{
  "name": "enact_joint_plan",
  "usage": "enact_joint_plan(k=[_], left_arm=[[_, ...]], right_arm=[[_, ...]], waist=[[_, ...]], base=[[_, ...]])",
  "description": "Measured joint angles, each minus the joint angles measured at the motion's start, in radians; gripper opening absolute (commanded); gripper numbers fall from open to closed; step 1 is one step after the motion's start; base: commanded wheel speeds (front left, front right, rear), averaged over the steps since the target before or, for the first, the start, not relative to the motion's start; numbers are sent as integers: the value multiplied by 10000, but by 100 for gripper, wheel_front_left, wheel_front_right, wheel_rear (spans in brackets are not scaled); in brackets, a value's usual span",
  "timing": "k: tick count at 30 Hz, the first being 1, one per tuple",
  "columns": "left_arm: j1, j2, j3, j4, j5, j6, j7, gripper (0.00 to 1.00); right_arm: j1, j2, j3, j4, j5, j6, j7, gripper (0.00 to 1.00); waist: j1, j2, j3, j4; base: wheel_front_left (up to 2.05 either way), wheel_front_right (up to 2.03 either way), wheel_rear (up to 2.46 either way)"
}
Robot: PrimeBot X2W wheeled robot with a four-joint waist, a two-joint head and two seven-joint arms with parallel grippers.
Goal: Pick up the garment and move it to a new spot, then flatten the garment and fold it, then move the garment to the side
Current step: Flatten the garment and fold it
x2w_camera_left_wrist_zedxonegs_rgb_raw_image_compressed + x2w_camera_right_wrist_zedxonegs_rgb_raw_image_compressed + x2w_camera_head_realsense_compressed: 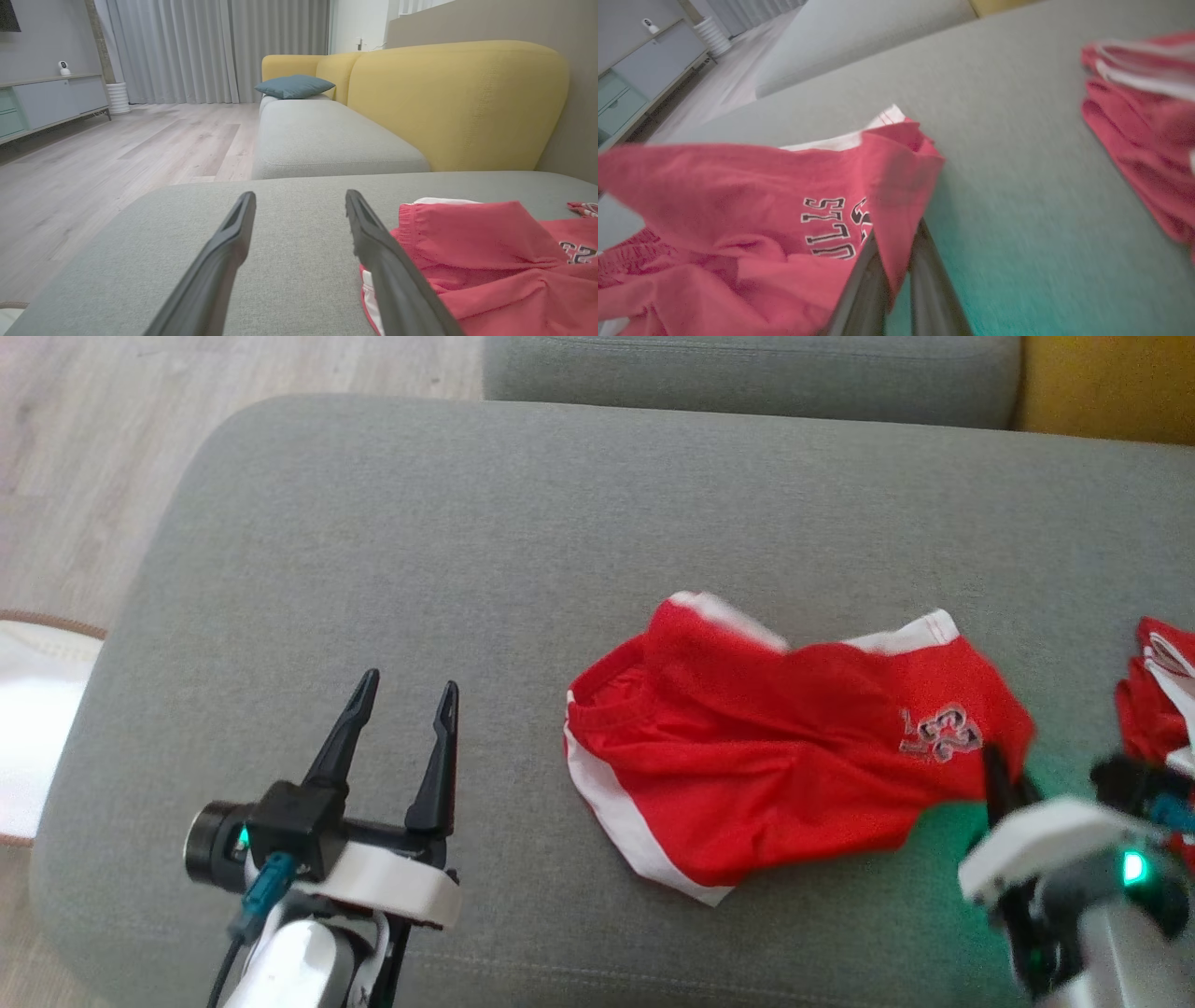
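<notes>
Pinching a fold of the red shorts [738, 186] between its two dark fingers [859, 289], the right gripper [895, 233] is clamped on the cloth just beside the printed lettering, and that corner is lifted off the seat. In the head view the same gripper [1004, 775] is blurred, at the shorts' right edge, next to the number print.

The left gripper [411, 686] holds nothing. Its two fingers are spread wide above bare cushion, just left of the shorts and not touching them; the left wrist view shows the gap between them [300, 196] with only grey fabric beyond.

One pair of shorts [766, 756] lies crumpled, white trim showing, on the near grey seat cushion [467, 569], right of its middle. A second red-and-white heap [1153, 700] sits at the far right edge, apart from the shorts — how many pieces it holds I cannot tell.

Two grey seat cushions in all, the second one [322, 140] lying beyond the first, with one blue pillow [294, 86] at its far end and a yellow backrest [458, 102] alongside.
</notes>
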Motion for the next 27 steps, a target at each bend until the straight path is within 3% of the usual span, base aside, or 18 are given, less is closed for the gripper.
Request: enact_joint_plan(k=[1,5,9,16,27], left_arm=[[-1,0,-2,2,0,0,-2,100],[2,8,21,21,0,6,-8,100],[14,44,86,23,0,56,-10,100],[111,150,184,12,-29,282,-8,100],[678,318,360,-23,-211,456,105,100]], right_arm=[[218,19,-67,180,222,0,-69,100],[886,111,-138,700,616,0,-353,100],[1208,111,40,362,761,0,-1225,100],[1305,119,481,-2079,-477,0,-1944,100],[2927,119,1103,-5306,-1160,0,-859,100]], waist=[[0,0,1,-58],[0,0,2,-293],[0,0,-1,-539],[0,0,-168,-949],[0,0,-620,-1319]], base=[[0,0,0],[0,0,0],[0,0,0],[0,0,0],[0,0,0]])
